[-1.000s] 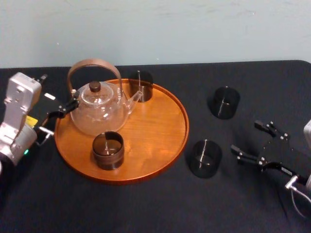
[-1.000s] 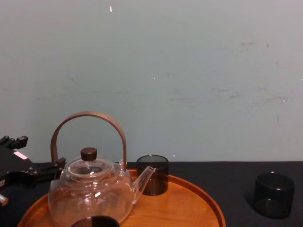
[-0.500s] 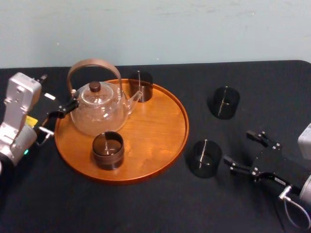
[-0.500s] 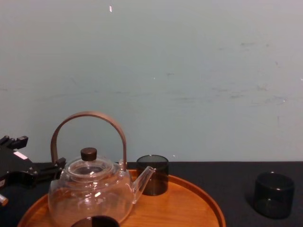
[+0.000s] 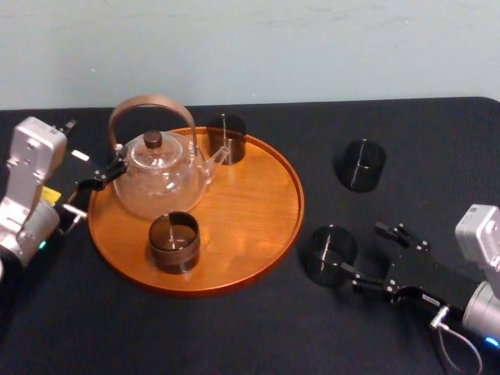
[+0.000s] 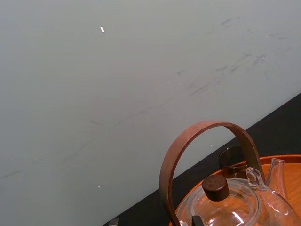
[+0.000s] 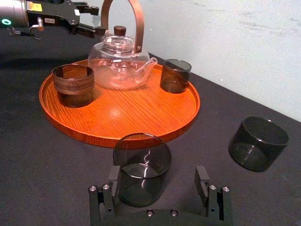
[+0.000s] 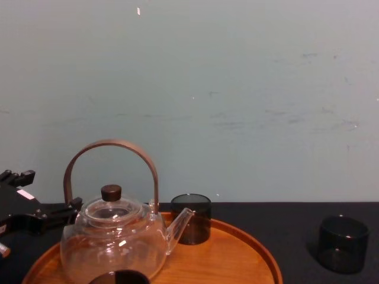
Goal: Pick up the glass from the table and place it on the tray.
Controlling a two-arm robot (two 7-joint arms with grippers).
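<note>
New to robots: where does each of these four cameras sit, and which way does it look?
Head: up high, looking down on the table, tray and teapot; left pincer beside the teapot, right pincer open at a glass.
Chest: low, looking across the tray to the wall; left pincer at the left edge.
Left wrist: beside the teapot, facing its handle and the wall.
Right wrist: behind the right pincer, facing the tray; its fingers flank the glass.
Head and right wrist both show tray, teapot and both pincers.
</note>
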